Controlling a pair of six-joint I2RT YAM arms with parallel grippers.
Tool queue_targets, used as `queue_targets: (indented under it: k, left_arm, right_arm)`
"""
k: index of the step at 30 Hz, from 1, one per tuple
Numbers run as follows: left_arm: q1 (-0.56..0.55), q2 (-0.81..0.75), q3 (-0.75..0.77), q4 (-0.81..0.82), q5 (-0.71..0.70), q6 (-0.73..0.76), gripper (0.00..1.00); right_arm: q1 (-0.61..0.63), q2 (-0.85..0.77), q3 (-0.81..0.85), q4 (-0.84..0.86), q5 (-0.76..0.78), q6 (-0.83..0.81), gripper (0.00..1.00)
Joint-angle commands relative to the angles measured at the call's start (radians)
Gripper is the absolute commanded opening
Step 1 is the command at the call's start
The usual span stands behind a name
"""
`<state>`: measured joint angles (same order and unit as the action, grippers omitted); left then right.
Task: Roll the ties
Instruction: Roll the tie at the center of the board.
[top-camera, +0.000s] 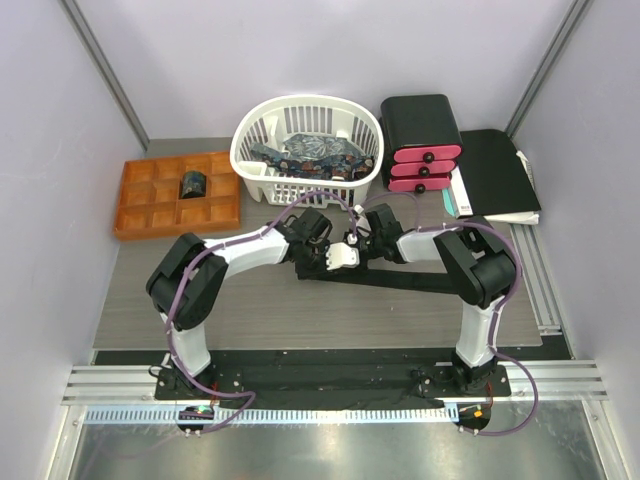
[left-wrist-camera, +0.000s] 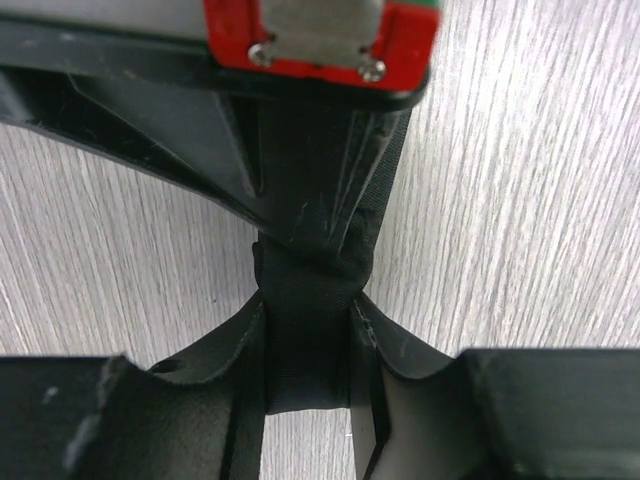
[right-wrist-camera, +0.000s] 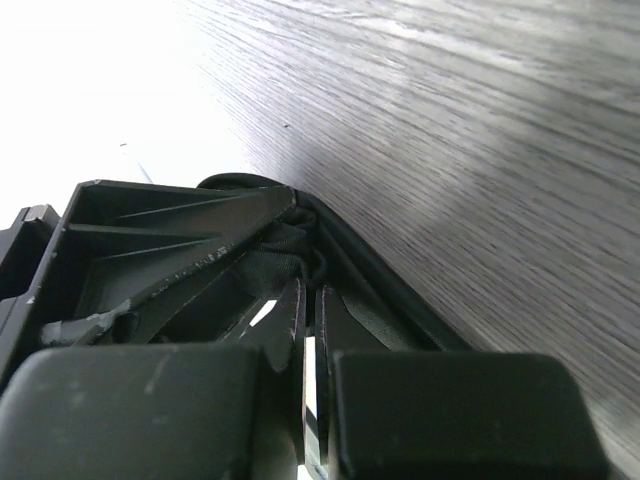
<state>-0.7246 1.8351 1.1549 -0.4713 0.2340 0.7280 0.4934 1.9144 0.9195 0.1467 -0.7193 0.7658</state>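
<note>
A plain black tie (top-camera: 410, 282) lies stretched across the middle of the table, running right from where both grippers meet. My left gripper (top-camera: 340, 256) is partly open around its end: in the left wrist view the black fabric (left-wrist-camera: 305, 300) fills the gap between the fingers (left-wrist-camera: 225, 350). My right gripper (top-camera: 366, 243) faces it, shut on the same bunched end (right-wrist-camera: 262, 268), its fingertips (right-wrist-camera: 300, 300) almost touching. Several patterned ties (top-camera: 310, 152) lie in the white basket (top-camera: 262, 172). One rolled tie (top-camera: 192, 185) sits in the orange tray (top-camera: 140, 215).
The basket stands at the back centre and the orange compartment tray at the back left. A black box with pink drawers (top-camera: 422, 150) and a flat black folder (top-camera: 497, 175) are at the back right. Purple cables loop along both arms.
</note>
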Motion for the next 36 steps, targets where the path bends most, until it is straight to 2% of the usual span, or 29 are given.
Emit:
queue_targets:
  k: [1,7,12,17,20,23,26,27,30,36]
  left_arm:
    - [0.007,0.029,-0.04,0.004,-0.059,0.013,0.36]
    - [0.065,-0.007,-0.011,-0.075,0.046,0.062,0.52]
    - [0.128,-0.046,0.002,-0.139,0.171,0.116,0.55]
    - [0.132,-0.057,0.015,-0.138,0.255,0.134,0.56]
    - [0.128,-0.037,0.025,-0.113,0.248,0.122,0.56]
    - [0.126,-0.019,0.038,-0.098,0.241,0.123,0.55]
    - [0.126,-0.023,0.048,-0.098,0.246,0.125,0.45]
    - [0.126,-0.03,0.049,-0.098,0.248,0.12,0.39]
    - [0.117,-0.054,0.061,-0.101,0.271,0.107,0.31]
    - [0.071,-0.034,0.091,-0.105,0.283,0.094,0.32]
  right_arm:
    - [0.001,-0.02,-0.004,-0.015,0.029,-0.026,0.01]
    - [-0.015,0.067,0.01,-0.006,0.072,-0.101,0.01]
    - [-0.019,0.097,0.015,-0.004,0.083,-0.115,0.01]
    - [-0.018,0.11,0.012,-0.001,0.081,-0.118,0.01]
    - [-0.019,0.113,0.01,-0.001,0.073,-0.12,0.02]
    - [-0.019,0.113,0.01,-0.001,0.07,-0.12,0.01]
    - [-0.021,0.113,0.012,-0.004,0.07,-0.125,0.01]
    - [-0.019,0.112,0.012,-0.006,0.073,-0.126,0.01]
    - [-0.021,0.115,0.013,-0.007,0.073,-0.128,0.01]
    - [-0.023,0.121,0.022,-0.007,0.072,-0.125,0.01]
